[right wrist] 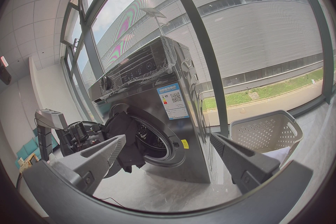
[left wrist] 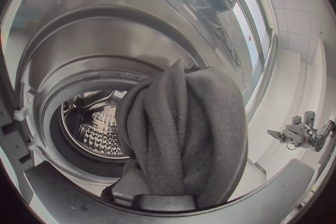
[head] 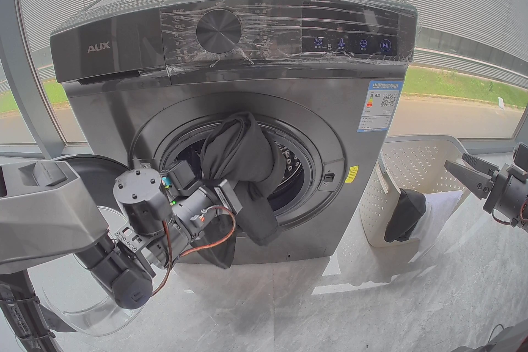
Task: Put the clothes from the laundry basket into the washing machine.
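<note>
The left fingers (left wrist: pixel 164 202) are closed on a dark grey garment (head: pixel 239 155). Little of them shows, since the cloth rises straight out of them and covers them. The garment's long axis runs roughly up and down. Its bunched upper end stands above the fingers inside the round door opening, in front of the drum (left wrist: pixel 94 130). Its loose lower end hangs below them, over the opening's lower rim and down the front panel toward the floor (head: pixel 330 303).

The right fingers (right wrist: pixel 101 156) are spread wide apart and hold nothing. They hang well off to the right, above the far side of the laundry basket (head: pixel 418 160).

The basket is white and perforated and stands on the floor just beside the right flank of the washing machine (head: pixel 220 94). A second dark garment (head: pixel 406 214) is draped over its front wall, with a white cloth (head: pixel 443 207) next to it.

The machine's door (head: pixel 82 287) is swung open to the left. Clear wrap covers the control panel, which has a round dial (head: pixel 219 31) in the middle and lit blue icons (head: pixel 352 44) to its right. A pale logo (head: pixel 98 47) sits on the left of the panel. A blue-and-white label with a square code (head: pixel 379 105) is stuck on the upper right of the front, with a small yellow sticker (head: pixel 351 174) below it. Their fine print is too small to read.
</note>
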